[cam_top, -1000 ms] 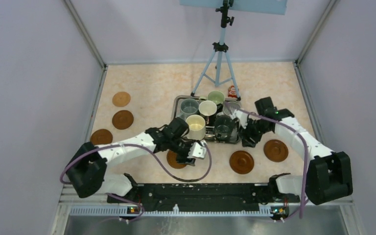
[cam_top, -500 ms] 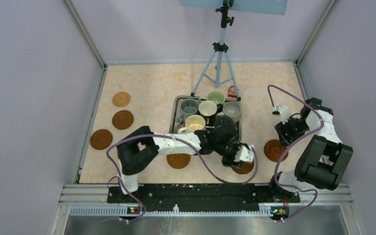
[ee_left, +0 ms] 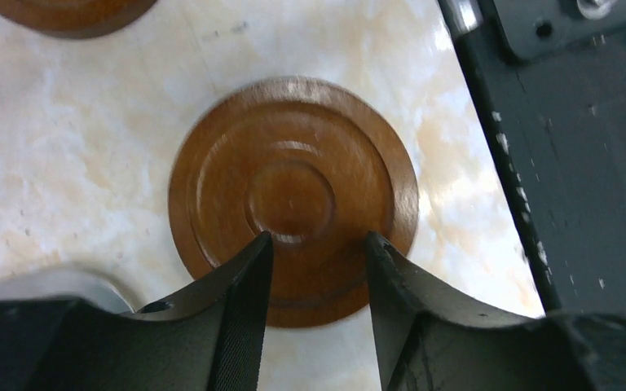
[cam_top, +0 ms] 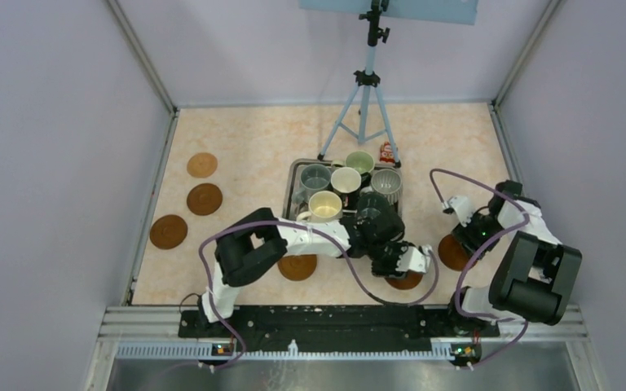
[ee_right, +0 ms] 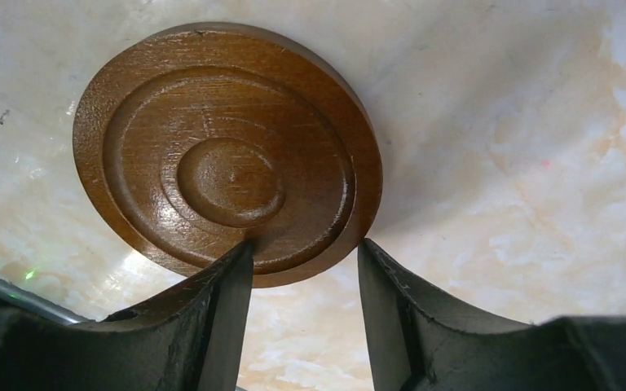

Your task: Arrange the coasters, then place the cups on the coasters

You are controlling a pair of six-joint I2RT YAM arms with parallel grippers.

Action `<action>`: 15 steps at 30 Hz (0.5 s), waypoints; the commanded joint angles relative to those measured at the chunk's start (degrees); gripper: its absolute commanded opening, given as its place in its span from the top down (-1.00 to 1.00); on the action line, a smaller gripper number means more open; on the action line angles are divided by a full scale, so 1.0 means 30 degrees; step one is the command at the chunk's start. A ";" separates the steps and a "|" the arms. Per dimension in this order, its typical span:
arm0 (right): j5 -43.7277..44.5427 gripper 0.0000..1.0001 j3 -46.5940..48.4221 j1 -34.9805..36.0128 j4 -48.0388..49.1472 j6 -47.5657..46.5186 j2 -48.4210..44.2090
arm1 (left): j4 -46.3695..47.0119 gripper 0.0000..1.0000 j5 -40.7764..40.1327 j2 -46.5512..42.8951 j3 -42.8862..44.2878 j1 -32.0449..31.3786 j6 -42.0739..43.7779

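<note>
Six reddish-brown coasters lie on the table: three at the left [cam_top: 202, 164] [cam_top: 204, 199] [cam_top: 168, 231], one near the front [cam_top: 297, 267], one under my left gripper [ee_left: 293, 195], one by my right gripper [ee_right: 228, 151]. The left gripper [ee_left: 318, 240] hangs open over the left half of its coaster, with nothing between the fingers. Beside the right edge of the other coaster, the right gripper [ee_right: 304, 244] is also open, one finger over the rim. The cups stand in the steel tray [cam_top: 294, 174]: grey-blue [cam_top: 315, 177], white [cam_top: 346, 179], pale green [cam_top: 359, 162], ribbed grey [cam_top: 386, 182], large cream [cam_top: 325, 206].
A camera tripod [cam_top: 364, 106] stands behind the tray, with a small red figure [cam_top: 387, 152] at its foot. The left arm [cam_top: 310, 236] reaches across in front of the tray. The black base rail [ee_left: 570, 163] runs close beside the left gripper's coaster.
The left arm swung right from the front coaster to the middle-right one. The right arm pulled away from the tray and came down by the right coaster.
</note>
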 commanded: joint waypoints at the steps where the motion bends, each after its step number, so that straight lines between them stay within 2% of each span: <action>1: -0.0398 0.00 -0.1894 0.1135 0.0885 -0.0667 -0.1119 | -0.2263 -0.02 -0.1349 -0.2111 -0.2326 0.0435 0.1191; 7: -0.0870 0.00 -0.3527 0.3892 0.1413 -0.0250 -0.2583 | -0.3432 -0.02 -0.1272 -0.4743 -0.5549 0.1668 0.1759; 15: -0.1650 0.01 -0.3568 0.8259 0.2145 0.1652 -0.2688 | -0.4966 -0.02 -0.2127 -0.7478 -0.8695 0.3989 0.2691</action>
